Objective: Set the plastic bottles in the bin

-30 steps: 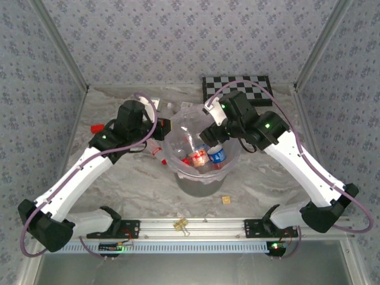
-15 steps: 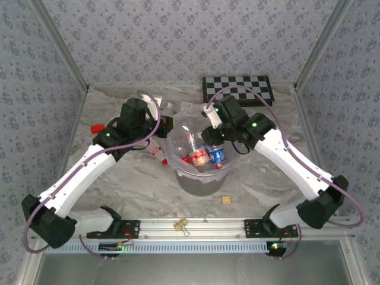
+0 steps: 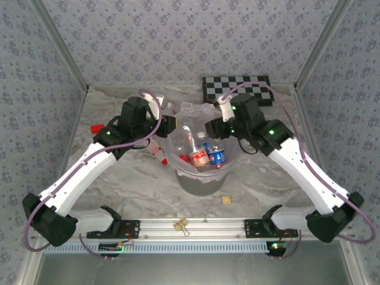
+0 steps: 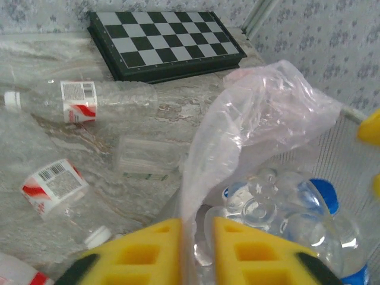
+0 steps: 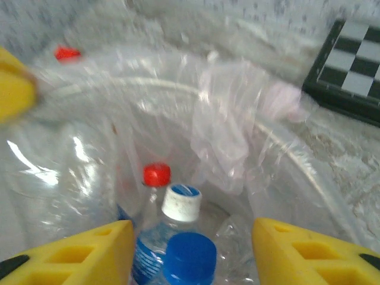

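The right gripper (image 3: 212, 127) now hangs over the bin's far-right rim, about as high as a moment ago. A blue-labelled bottle (image 3: 217, 156) lies inside, one more delivered. The left gripper (image 3: 168, 124) stays at the bin's left rim.

Left wrist: fingers (image 4: 148, 249) barely parted, the bag (image 4: 261, 101) running between them; whether they pinch it I cannot tell. More bottles (image 4: 89, 101) lie on the marbled counter (image 4: 178, 98) outside the bin, so work remains.

Right wrist: fingers (image 5: 89, 249) released, empty, above the binned caps.

Patterned walls (image 3: 178, 35) enclose the counter.
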Available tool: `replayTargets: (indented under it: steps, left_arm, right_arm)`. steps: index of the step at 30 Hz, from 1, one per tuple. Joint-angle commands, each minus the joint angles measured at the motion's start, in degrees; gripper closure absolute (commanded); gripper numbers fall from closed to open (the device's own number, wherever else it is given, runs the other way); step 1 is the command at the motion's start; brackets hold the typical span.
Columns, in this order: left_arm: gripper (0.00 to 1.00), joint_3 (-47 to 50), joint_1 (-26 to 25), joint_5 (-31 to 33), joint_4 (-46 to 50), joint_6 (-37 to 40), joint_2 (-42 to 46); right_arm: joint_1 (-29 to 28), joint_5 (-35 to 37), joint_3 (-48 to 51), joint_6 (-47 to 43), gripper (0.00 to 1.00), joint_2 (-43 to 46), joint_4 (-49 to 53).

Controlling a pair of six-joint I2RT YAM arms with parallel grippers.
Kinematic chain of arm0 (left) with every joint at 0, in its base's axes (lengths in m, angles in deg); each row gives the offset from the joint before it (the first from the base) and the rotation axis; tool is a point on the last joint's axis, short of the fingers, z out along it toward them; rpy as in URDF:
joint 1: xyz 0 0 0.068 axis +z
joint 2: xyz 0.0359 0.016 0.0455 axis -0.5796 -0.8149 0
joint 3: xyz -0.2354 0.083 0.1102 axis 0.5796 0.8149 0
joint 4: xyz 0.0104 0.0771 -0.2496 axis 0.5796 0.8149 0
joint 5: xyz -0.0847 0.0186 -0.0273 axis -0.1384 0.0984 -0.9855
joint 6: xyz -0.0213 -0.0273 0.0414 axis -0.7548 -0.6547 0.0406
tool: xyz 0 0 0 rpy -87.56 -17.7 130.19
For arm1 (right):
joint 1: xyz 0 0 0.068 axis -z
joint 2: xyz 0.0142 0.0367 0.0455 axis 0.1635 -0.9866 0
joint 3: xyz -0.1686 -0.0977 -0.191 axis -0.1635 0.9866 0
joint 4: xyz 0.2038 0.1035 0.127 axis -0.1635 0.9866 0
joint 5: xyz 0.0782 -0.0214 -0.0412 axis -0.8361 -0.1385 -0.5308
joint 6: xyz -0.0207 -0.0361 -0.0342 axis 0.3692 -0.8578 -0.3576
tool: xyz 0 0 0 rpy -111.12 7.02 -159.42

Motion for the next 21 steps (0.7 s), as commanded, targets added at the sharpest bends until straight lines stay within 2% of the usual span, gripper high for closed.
replayTargets:
  steps: [1, 4, 6, 8, 10, 12, 17, 21]
  left_arm:
    - [0.58, -3.22, -0.41, -0.74, 1.33, 1.31, 2.80]
    - [0.39, -5.40, -0.22, -0.22, 2.98, 2.29, 4.76]
    - [0.22, -7.28, -0.04, 0.39, 5.31, 3.47, 5.72]
    - [0.11, -8.73, 0.60, 2.33, 8.90, 4.77, 6.76]
    - [0.06, -8.58, 1.87, 4.87, 11.91, 5.12, 8.52]
    - [0.04, -5.93, 4.55, 5.76, 12.99, 3.87, 11.23]
    - [0.03, 5.11, 12.91, 0.22, 9.26, -4.74, 15.42]
    - [0.03, 13.59, 17.49, -0.27, 3.65, -12.16, 14.09]
  right_arm:
    - [1.60, -4.11, 4.46, 0.74, 0.39, 3.82, -8.04]
    - [3.03, -5.08, 8.04, 2.55, 0.34, 6.27, -11.93]
    - [4.12, -5.30, 9.15, 3.43, 0.29, 7.17, -13.56]
    - [5.12, -6.99, 10.27, 3.66, 0.20, 8.21, -15.94]
    - [5.49, -8.27, 12.41, 3.92, 0.12, 9.61, -18.80]
    - [5.64, -8.22, 13.62, 3.77, 0.08, 10.88, -20.56]
    - [7.54, -8.00, 14.41, 3.98, 0.02, 11.20, -19.53]
    - [8.69, -7.51, 15.16, 4.38, 0.00, 12.26, -19.02]
